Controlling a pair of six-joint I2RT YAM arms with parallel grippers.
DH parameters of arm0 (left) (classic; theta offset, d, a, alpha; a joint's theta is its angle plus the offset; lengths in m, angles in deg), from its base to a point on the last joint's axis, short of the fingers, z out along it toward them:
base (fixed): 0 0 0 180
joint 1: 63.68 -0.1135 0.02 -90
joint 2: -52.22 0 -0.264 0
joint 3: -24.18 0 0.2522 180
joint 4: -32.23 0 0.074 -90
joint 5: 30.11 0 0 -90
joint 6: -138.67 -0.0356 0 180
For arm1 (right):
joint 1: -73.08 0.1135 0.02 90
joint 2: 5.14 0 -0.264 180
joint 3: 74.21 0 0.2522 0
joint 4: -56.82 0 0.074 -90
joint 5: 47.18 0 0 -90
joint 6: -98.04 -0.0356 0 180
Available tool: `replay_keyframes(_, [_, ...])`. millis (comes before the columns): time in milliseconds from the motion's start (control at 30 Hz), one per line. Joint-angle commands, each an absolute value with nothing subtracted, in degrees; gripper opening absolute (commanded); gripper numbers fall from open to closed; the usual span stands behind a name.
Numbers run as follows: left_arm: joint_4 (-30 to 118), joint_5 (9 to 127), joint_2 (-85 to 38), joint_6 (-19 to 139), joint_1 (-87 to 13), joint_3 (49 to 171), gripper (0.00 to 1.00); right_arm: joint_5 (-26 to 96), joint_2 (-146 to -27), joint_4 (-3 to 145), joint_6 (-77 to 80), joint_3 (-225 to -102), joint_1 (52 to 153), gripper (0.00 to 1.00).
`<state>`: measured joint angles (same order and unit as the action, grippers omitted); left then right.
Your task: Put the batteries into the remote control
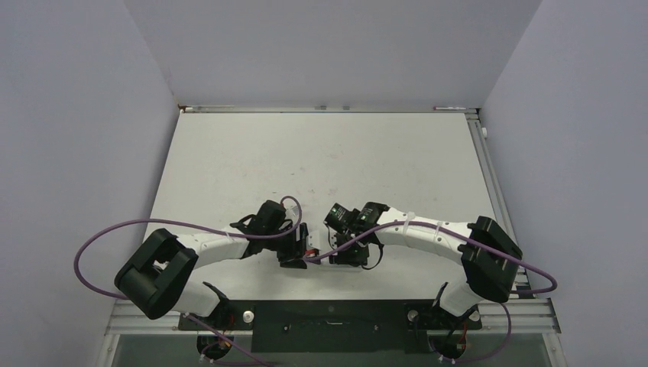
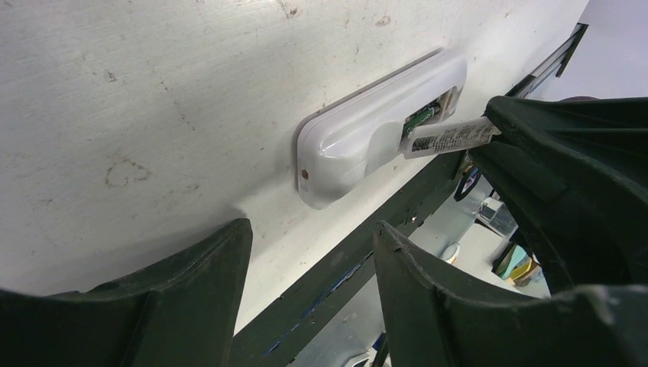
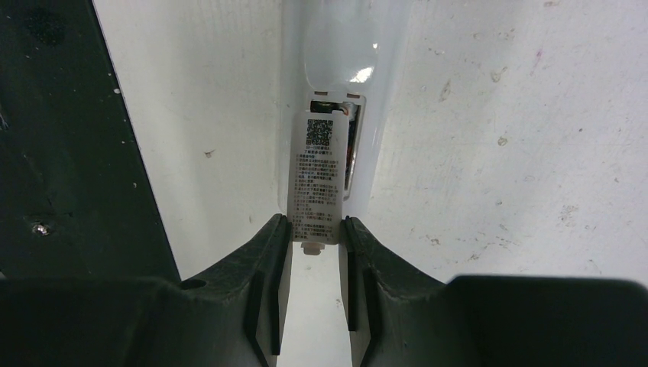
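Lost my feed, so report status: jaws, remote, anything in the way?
Left gripper: jaws open, empty, by the remote control. Right gripper: jaws shut on the battery cover, partly over the open bay. Batteries not in sight.

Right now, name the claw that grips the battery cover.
The right claw: it pinches the labelled cover at the remote control; the left claw stands open, empty.

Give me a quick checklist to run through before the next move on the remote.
1. Right hand gripping cover: ok.
2. Cover shut flush on remote: not ok, compartment shows open beside it.
3. Batteries inside compartment: cannot tell.
4. Left hand open, holding nothing: ok.
5. Remote lying back up on table: ok.
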<state>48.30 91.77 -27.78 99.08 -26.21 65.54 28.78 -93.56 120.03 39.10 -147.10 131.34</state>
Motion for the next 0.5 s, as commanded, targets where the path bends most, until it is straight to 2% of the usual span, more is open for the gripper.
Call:
replay_keyframes(0, [45.9, 91.1, -29.1, 98.2, -25.7, 65.9, 0.56, 27.5, -93.1, 118.2, 39.9, -149.4, 130.2, 0.08])
replay_keyframes(467, [43.9, 91.4, -30.1, 98.6, -25.4, 65.6, 0.55, 26.2, -93.9, 117.7, 39.8, -149.8, 129.9, 0.08])
